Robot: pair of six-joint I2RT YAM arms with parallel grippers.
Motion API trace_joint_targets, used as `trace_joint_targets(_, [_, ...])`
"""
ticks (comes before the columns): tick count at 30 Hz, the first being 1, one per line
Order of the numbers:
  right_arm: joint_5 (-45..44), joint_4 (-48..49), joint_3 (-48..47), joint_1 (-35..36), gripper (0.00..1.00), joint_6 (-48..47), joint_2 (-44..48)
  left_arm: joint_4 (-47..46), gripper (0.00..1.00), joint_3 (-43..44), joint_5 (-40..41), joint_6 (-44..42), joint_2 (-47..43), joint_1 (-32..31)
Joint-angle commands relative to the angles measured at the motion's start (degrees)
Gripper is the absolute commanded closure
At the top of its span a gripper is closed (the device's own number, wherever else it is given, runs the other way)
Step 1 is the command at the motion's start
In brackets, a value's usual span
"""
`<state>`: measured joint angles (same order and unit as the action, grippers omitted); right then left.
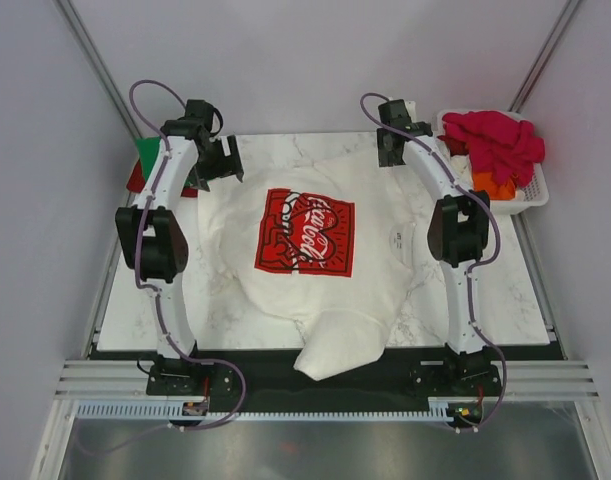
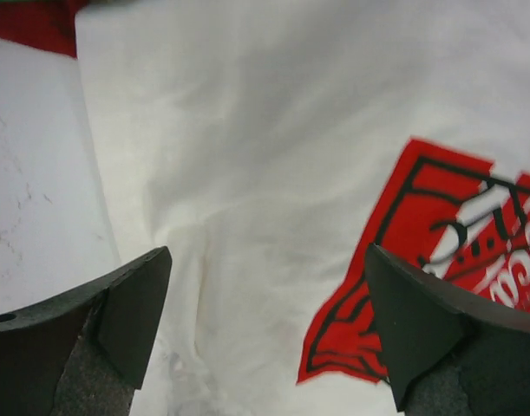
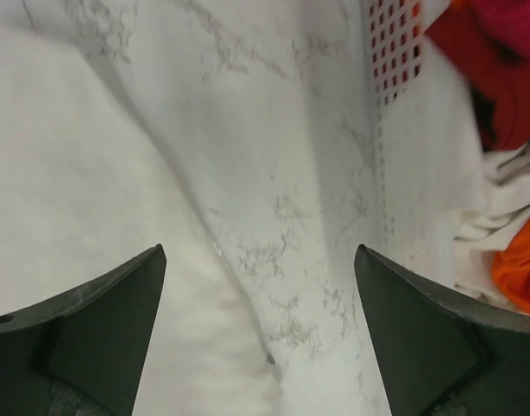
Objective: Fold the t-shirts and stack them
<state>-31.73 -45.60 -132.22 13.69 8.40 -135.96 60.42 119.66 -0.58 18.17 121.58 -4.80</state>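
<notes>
Much of the pile at the far left corner of the white marble-patterned counter (image 1: 505, 290) is hidden. Only a wedge of green cloth (image 1: 150, 155) and a strip of red cloth (image 1: 135, 180) show from behind the left arm (image 1: 155, 230), and their shapes cannot be made out.

The large white cloth t-shirt (image 1: 375, 260) lies spread across the middle of the counter, soft and rumpled, with shallow creases. Its neckline and sleeves are hard to tell apart in the bunched fabric. One rounded end droops over the near edge of the counter. Its red square print (image 1: 305, 232), outlined in black with white script, faces up left of the middle. The left wrist view cuts the print off at the right border.

The left hand (image 1: 220, 160) hovers near the far left part of the shirt, its dark, matte fingers (image 2: 130, 303) spread wide with nothing between them but the white cloth below. The right hand (image 1: 390, 150) is near the far edge, over the shirt's right border. It too is spread wide and holds nothing. Below it the cloth's folded edge meets bare marble.

In the far right corner stands a white slatted plastic basket (image 1: 533, 195). A fluffy heap of magenta shirts (image 1: 495, 135) is piled above its rim, and orange cloth (image 1: 493, 185) is tucked beneath them. In the right wrist view the basket's perforated wall is blurred, and the cloths inside are cropped at the frame edge.
</notes>
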Motion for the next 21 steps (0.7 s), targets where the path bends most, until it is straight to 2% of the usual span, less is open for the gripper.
trace_joint_targets(1, [2.19,5.71,4.76,2.13,0.02,2.22,17.92,-2.58,0.0,-2.74,-3.55,1.6,-18.9,-2.32])
trace_joint_targets(5, [2.72,2.1,11.35,4.23,0.02,4.86,22.39,-3.81,0.0,-14.16,-1.55,-1.12,-26.99,-2.94])
trace_joint_targets(8, [9.47,7.18,26.28,5.46,0.02,8.02,30.3,-6.97,0.0,-25.23,0.14,-1.65,-33.06,-2.94])
trace_joint_targets(9, [15.14,10.85,30.14,5.47,0.02,9.34,33.97,-8.03,0.0,-27.96,0.31,-1.65,-34.12,-2.94])
trace_joint_targets(10, [17.55,13.06,37.32,5.47,0.02,10.74,35.49,-8.91,0.0,-33.03,0.05,-1.48,-36.04,-2.94])
trace_joint_targets(12, [22.21,18.41,44.2,5.38,0.02,12.07,37.35,-12.25,0.0,-37.89,-1.26,-0.95,-37.46,-2.94])
trace_joint_targets(13, [26.67,19.93,45.2,5.38,0.02,12.16,36.91,-13.39,0.0,-41.4,-2.05,-0.6,-38.08,-2.94])
trace_joint_targets(16, [33.1,21.52,43.29,4.86,0.02,12.34,31.3,-18.49,0.0,-44.41,-5.65,1.33,-36.95,-2.94])
trace_joint_targets(21, [41.48,22.14,36.52,3.18,0.02,14.36,18.64,-24.11,0.01,-42.23,-9.0,3.01,-27.47,-3.37])
